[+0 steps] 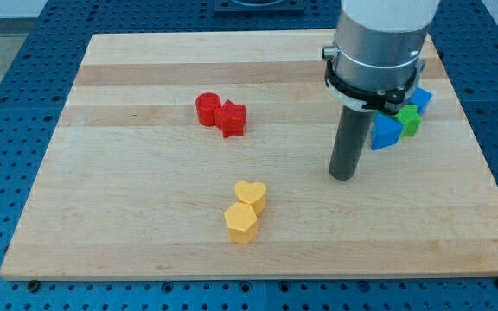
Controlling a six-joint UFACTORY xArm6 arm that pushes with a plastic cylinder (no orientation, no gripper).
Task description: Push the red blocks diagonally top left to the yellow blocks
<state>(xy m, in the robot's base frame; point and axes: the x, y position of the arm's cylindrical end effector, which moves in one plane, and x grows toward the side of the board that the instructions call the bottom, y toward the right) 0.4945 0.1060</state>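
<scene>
Two red blocks touch each other left of the board's middle: a round-lobed red block [207, 109] and a red star [230, 118] to its right. Two yellow blocks touch below them: a yellow heart [251, 193] and a yellow hexagon [241, 222] under it. My tip [342, 176] rests on the board well to the right of both pairs, roughly level between them, touching no block.
At the view's right, partly behind the arm, sit a blue triangular block [386, 132], a green block [410, 118] and another blue block [422, 98]. The wooden board [128, 216] lies on a blue perforated table.
</scene>
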